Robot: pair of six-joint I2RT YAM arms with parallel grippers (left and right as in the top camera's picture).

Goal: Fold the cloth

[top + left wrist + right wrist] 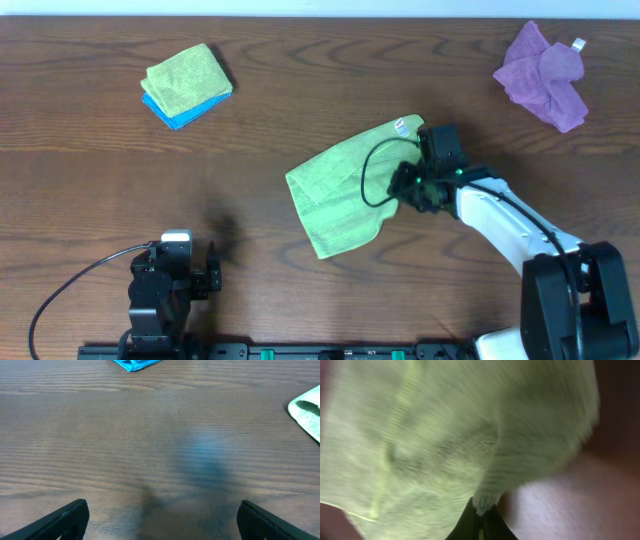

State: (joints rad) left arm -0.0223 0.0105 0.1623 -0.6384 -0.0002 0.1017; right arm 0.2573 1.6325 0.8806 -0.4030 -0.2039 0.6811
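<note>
Overhead: cloth (340, 195) lies right of centre, long axis 7 to 1 o'clock; right gripper (415, 188) sits at its 3 o'clock edge, left gripper (190, 275) well apart toward 8. Left wrist: jaws spread wide, empty, cloth off at 2 o'clock. Right wrist: jaws pinched shut on the cloth's edge; likely the right arm folds.

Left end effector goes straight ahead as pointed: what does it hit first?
Way looks free nearby: only bare table ahead of the left end effector. Held level, it would probably first reach the blue cloth, slightly left of centre. If pitched down, the table; pitch unclear.
</note>
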